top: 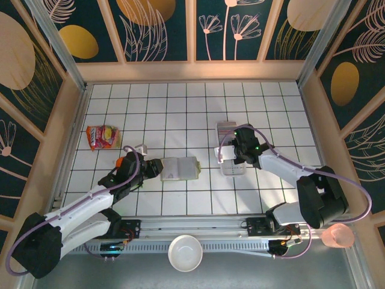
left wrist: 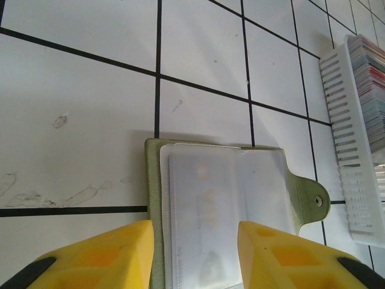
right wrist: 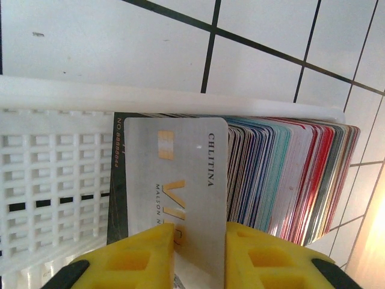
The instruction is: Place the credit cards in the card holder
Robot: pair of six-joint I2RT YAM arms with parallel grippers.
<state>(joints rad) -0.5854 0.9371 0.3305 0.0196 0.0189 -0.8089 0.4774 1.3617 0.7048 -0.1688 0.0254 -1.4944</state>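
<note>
**A:** Your right end effector is closing around a white card. The card stands at the end of the row of credit cards in the white slotted tray, right of the counter's middle.

**B:** So I judge you are at the pick. The card is not gripped yet, and its lower edge is hidden behind your fingers, so you cannot say whether it is clear of the tray.

**A:** Your left end effector sits over the end of the card holder that faces the counter's left edge. The holder lies open with its clear sleeves up, a little left of the counter's middle and near the tray. The fingers stand partway apart. They do not clamp the holder but only hover over it.

**B:** For the next move, grip the card and lift it straight up so the neighbouring cards don't drag out with it. Then carry it across to the holder. A thin edge has to find a sleeve mouth, so you need the holder pinned flat before you push.
</note>
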